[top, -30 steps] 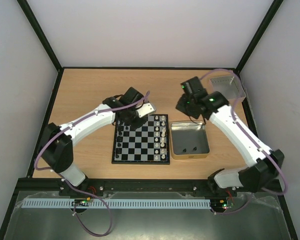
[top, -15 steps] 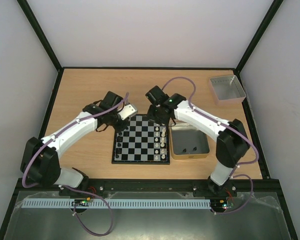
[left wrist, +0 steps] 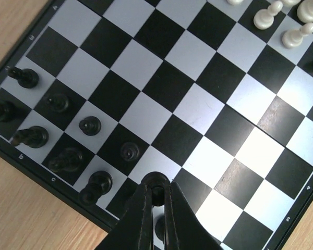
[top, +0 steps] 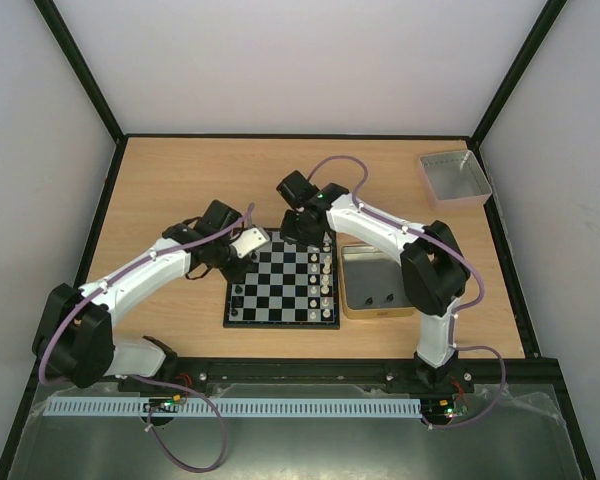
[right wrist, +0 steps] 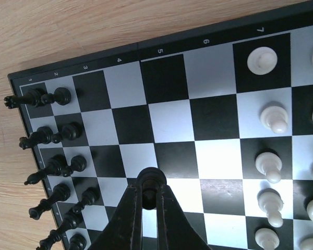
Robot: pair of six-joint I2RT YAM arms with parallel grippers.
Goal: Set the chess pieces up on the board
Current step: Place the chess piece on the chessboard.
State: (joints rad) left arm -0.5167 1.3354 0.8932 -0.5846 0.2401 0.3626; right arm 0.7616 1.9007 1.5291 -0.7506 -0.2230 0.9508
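Chess pieces (right wrist: pixel 275 119) line the left and right edges of the board (top: pixel 280 290); two dark ones (top: pixel 368 298) sit in the tin (top: pixel 380 314) right of it, nearer the right arm, axis unreadable. Left pincer (left wrist: pixel 156 187) and right pincer (right wrist: pixel 148 187) hover over the board, both closed, each holding a dark piece. Tin shows in the top view only.

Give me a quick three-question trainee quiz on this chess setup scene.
1. True or false: the white pieces stand on the side of the board nearest the gold-rimmed tin.
2. What lies inside the tin? A) two dark pieces B) only white pieces C) nothing
3. Fill in: the left gripper and the right gripper both hang over the board with jaws ____.
Key: 1 true; 2 A; 3 shut.
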